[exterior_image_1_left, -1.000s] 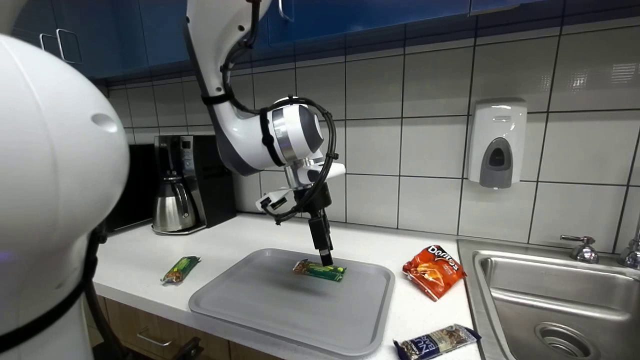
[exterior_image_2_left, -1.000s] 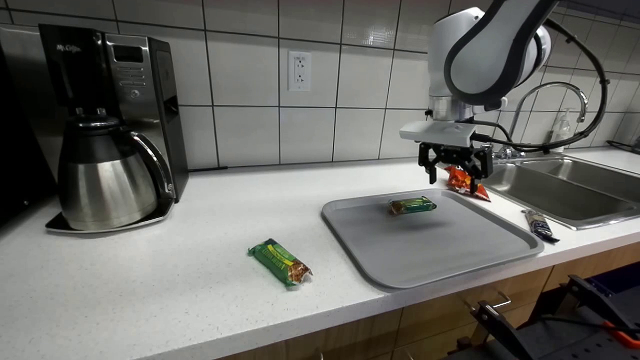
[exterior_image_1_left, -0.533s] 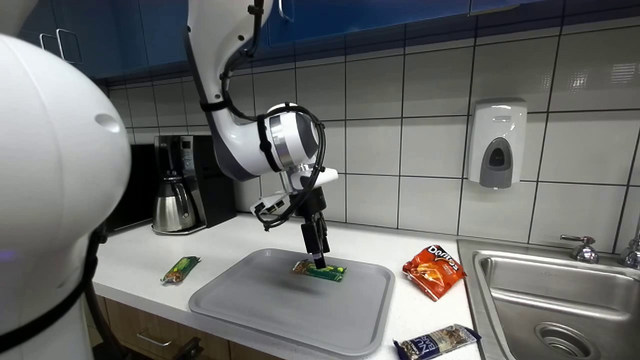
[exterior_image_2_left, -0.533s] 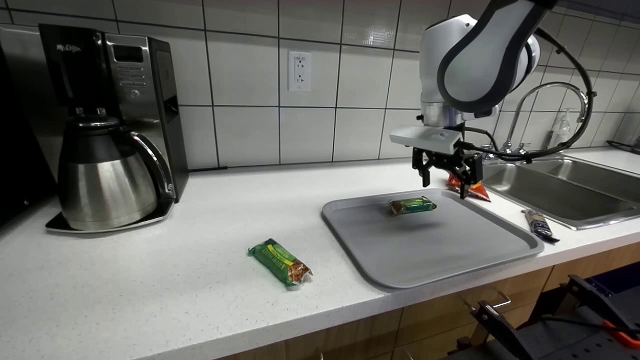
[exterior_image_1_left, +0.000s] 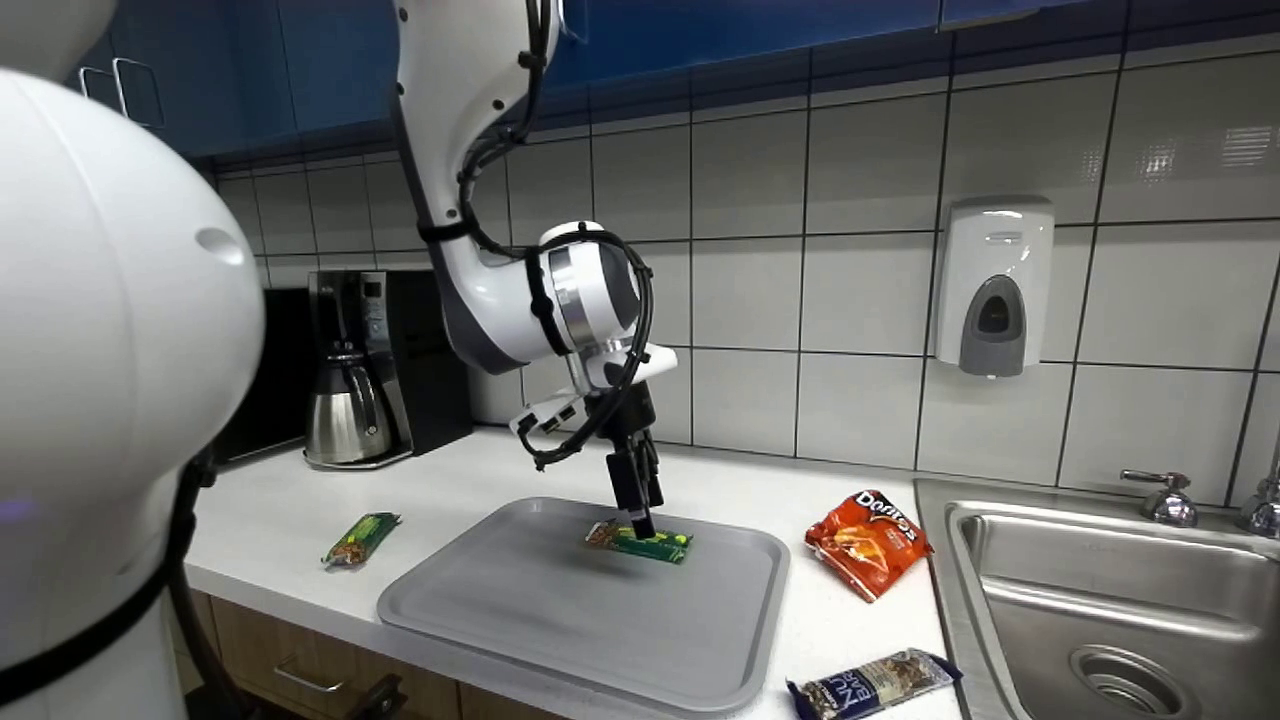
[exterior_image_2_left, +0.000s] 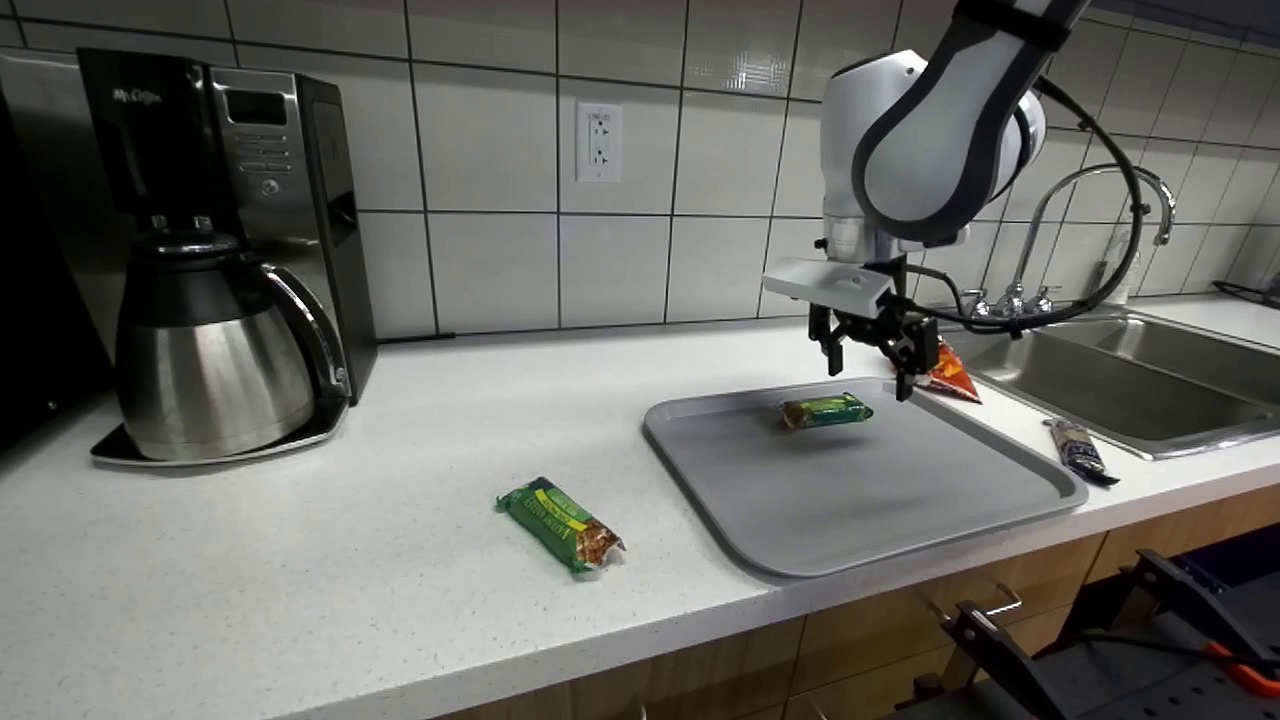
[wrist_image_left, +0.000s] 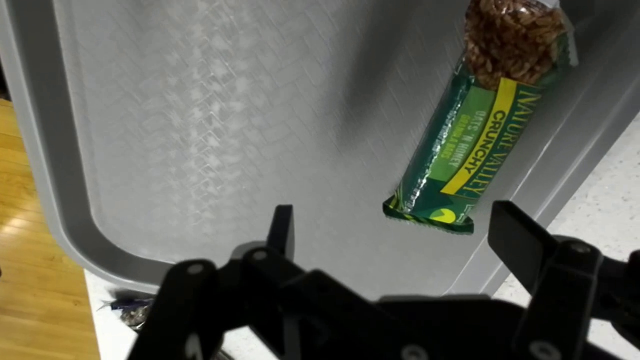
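Note:
A green-wrapped granola bar (wrist_image_left: 470, 135) lies on the grey tray (wrist_image_left: 150, 125), close to one raised edge. In both exterior views this granola bar (exterior_image_2_left: 825, 411) rests near the back of the tray (exterior_image_2_left: 860, 510). My gripper (exterior_image_2_left: 870, 380) hangs above the tray, pointing down. Its fingers stand wide apart with nothing held. In the wrist view the near end of the bar lies ahead of and below the gap of my gripper (wrist_image_left: 392, 222), nearer the right-hand finger. A similar green bar (exterior_image_2_left: 555, 525) lies on the counter beside the tray.
A red Doritos bag (exterior_image_1_left: 868, 545) and a blue-labelled nut bar (exterior_image_1_left: 875, 685) lie on the counter between the tray and the steel sink (exterior_image_1_left: 1090, 560). A coffee maker (exterior_image_2_left: 290, 200) with its carafe (exterior_image_2_left: 215, 370) stands at the counter's far end. A tiled wall (exterior_image_2_left: 500, 140) runs behind.
The arm has come down somewhat and shifted towards the coffee maker, with a slight turn of the gripper. The fingers have stayed apart; the bars, bag and tray have not moved.

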